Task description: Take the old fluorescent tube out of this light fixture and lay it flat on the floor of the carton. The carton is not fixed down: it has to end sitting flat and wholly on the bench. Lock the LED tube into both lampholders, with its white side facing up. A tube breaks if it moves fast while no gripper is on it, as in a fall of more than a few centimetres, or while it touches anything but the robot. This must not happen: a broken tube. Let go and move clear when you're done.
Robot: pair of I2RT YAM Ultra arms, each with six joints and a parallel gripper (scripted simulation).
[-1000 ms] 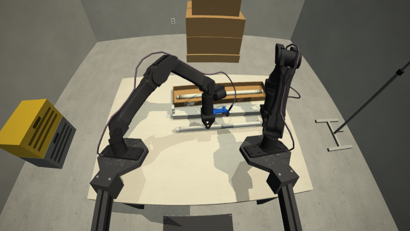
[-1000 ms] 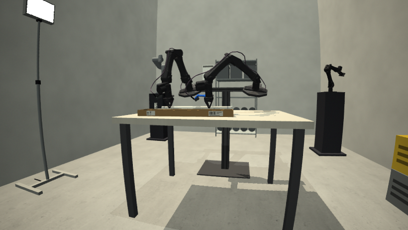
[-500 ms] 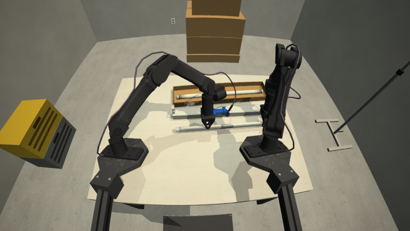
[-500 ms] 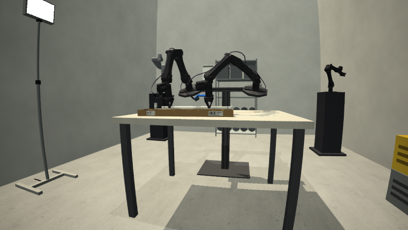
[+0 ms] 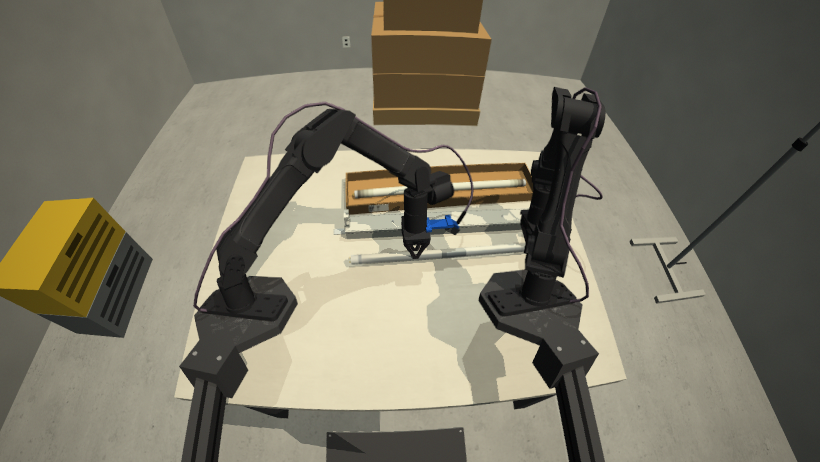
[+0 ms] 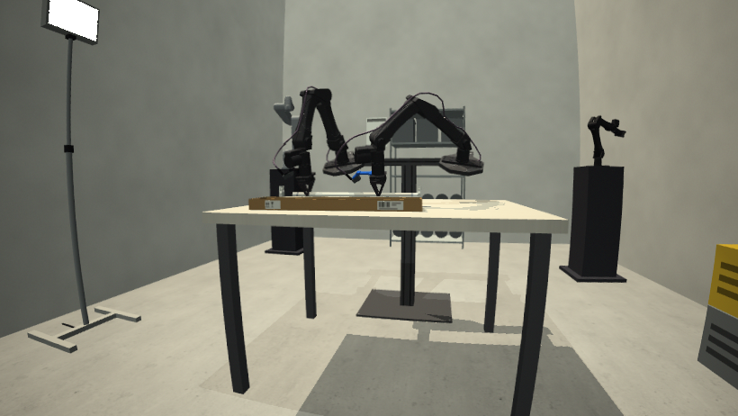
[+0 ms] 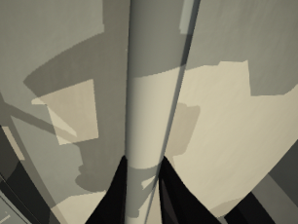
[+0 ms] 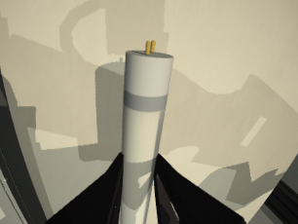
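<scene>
The LED tube [image 5: 378,257] [image 6: 343,194] [image 7: 152,97] [image 8: 144,131] is level, a little above the bench in front of the fixture. My left gripper [image 5: 415,255] [image 6: 378,194] [image 7: 143,161] is shut on its middle part. My right gripper [image 6: 307,194] [image 8: 138,159] is shut on it near the end with two gold pins; the arm hides this gripper in the top view. The tube's upper face looks white, with a darker strip along one edge. The old tube [image 5: 496,184] lies in the carton [image 5: 358,203] [image 6: 330,204]. The light fixture [image 5: 482,219] shows no tube; its right end is hidden.
The carton sits behind the fixture, close against it, and looks flat on the bench [image 5: 367,344] [image 6: 480,212]. My left forearm and its blue camera mount [image 5: 440,223] hang over the carton and fixture. My right arm covers their right ends in the top view.
</scene>
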